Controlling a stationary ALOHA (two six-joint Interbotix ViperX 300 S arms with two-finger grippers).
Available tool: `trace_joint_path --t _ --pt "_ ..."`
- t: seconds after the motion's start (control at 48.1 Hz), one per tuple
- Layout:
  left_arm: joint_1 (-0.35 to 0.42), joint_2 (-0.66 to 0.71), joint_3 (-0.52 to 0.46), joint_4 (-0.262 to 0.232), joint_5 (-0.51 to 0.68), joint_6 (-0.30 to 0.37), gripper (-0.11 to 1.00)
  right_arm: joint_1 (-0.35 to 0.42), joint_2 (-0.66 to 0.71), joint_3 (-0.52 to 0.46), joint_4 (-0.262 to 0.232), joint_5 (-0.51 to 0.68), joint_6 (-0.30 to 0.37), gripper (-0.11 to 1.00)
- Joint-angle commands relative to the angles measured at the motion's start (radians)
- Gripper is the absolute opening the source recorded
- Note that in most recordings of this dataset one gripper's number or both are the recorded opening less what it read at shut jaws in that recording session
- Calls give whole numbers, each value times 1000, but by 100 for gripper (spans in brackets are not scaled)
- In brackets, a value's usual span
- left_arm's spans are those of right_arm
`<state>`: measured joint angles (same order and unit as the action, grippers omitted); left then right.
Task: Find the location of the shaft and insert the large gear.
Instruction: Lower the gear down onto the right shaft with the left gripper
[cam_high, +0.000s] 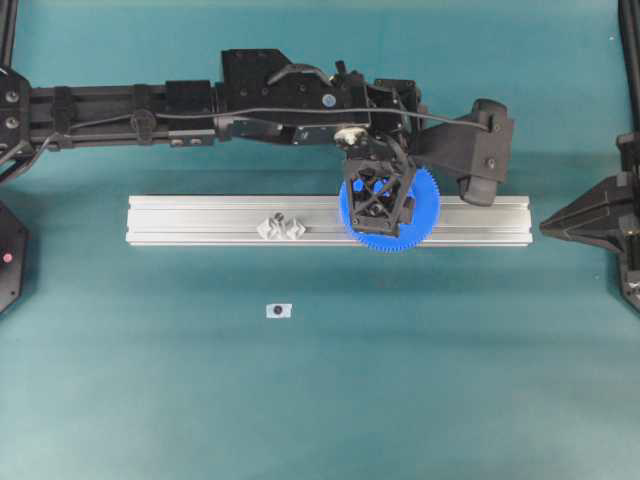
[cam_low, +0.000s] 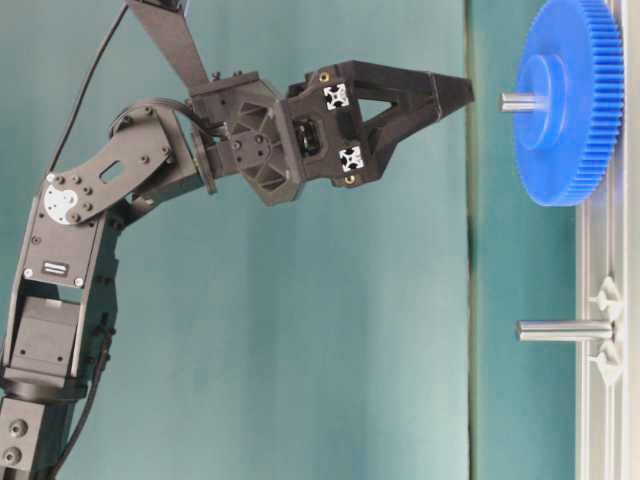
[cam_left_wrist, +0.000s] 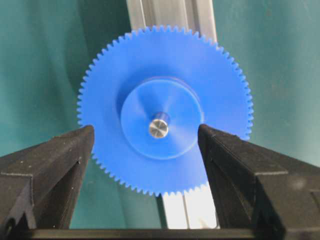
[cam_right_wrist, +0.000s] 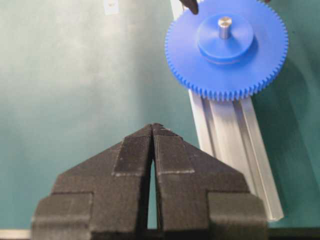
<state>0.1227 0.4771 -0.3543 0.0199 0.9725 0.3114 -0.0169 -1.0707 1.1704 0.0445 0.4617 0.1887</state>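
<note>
Left wrist view shows the left hand (cam_left_wrist: 150, 150) wide open above the gear (cam_left_wrist: 165, 110), seated on a shaft (cam_left_wrist: 158, 128); right hand (cam_right_wrist: 152, 131) is closed, empty.

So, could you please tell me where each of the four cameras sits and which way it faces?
Overhead: above the table, looking straight down on the rail; shows the left arm and left gripper over the large gear.
Table-level: low and apparently turned sideways; shows the left arm beside the gear on its shaft.
Left wrist: looks between its open jaws at the gear.
Right wrist: behind the shut right gripper, facing gear and rail.
All four views share the gear.
</note>
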Motion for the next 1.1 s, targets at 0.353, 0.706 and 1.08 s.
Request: trace_joint_path --t 0.353,0.706,1.08 --pt "-2 -26 -23 3 6 -14 82 -3 0 -9 0 -5 9 4" --pt "-3 -28 -21 3 35 -77 82 -2 -15 -6 -2 0 9 4" --pt "-3 -52 -21 2 49 -114 82 -2 -17 -5 -2 0 9 4"
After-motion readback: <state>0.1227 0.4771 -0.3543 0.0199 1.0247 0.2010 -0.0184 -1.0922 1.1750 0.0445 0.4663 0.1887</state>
